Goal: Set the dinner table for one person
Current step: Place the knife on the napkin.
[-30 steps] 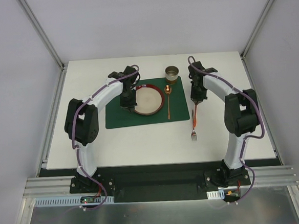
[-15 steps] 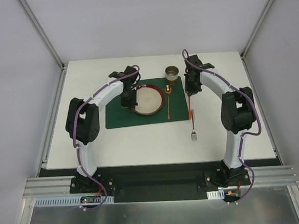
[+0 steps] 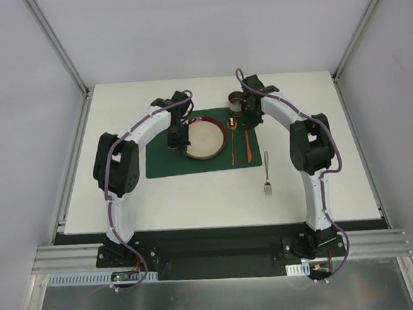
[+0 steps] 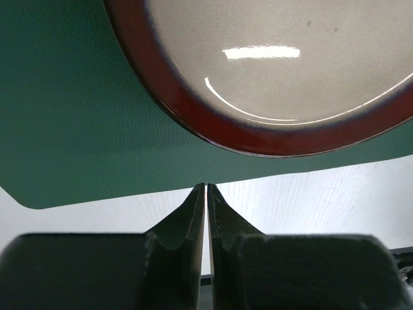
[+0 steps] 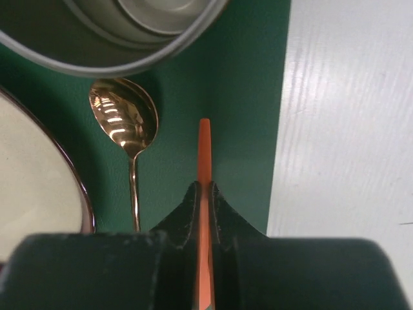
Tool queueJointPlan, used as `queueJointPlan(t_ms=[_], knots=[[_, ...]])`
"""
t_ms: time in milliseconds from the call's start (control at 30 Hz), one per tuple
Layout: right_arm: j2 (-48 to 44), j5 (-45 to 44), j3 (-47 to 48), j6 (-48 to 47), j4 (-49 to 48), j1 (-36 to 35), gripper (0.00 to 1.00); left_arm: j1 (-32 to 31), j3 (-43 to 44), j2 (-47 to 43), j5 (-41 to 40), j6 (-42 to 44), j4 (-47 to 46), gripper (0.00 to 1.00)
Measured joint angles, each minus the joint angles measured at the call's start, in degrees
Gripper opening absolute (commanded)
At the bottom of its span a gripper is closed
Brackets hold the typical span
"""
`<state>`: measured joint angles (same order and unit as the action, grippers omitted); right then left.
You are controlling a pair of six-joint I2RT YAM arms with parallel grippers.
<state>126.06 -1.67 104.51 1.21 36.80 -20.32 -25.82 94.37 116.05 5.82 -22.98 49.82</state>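
The white dinner table (image 3: 160, 201) carries a dark green placemat (image 3: 161, 165). On the mat lie a red-rimmed plate (image 3: 205, 137) and a copper spoon (image 3: 232, 142), with a metal cup (image 3: 237, 101) at its far edge. My right gripper (image 3: 247, 124) is shut on a slim orange utensil (image 3: 249, 145), held over the mat just right of the spoon (image 5: 122, 123). The orange strip (image 5: 204, 139) pokes out between the fingers of the right gripper (image 5: 204, 187). My left gripper (image 4: 206, 186) is shut on nothing, hovering at the mat's near edge by the plate rim (image 4: 193, 110).
A silver fork (image 3: 267, 173) lies on the bare tabletop right of the placemat. Aluminium frame posts (image 3: 61, 48) rise at the back corners. The cup (image 5: 129, 32) stands close ahead of my right fingers.
My right arm has swung left, carrying the orange utensil from above the fork on the bare table to over the placemat beside the spoon. The left arm has stayed put.
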Motion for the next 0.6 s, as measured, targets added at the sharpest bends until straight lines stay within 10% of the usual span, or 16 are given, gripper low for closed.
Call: queueJointPlan(t_ms=[200,400,600], knots=[[1.62,0.66,1.27,0.04,0.50,-0.46,0.06,1.20,0.00,0.55,-0.02,0.07,-0.02,0.04],[1.97,-0.09,1.66,0.42,1.20,-0.44,0.36,1.70,0.00,0.96,-0.02,0.11,-0.02,0.04],[1.95,-1.29,1.55,0.17,1.70,-0.44,0.38,1.88,0.00,0.96,-0.02,0.09,-0.04,0.04]])
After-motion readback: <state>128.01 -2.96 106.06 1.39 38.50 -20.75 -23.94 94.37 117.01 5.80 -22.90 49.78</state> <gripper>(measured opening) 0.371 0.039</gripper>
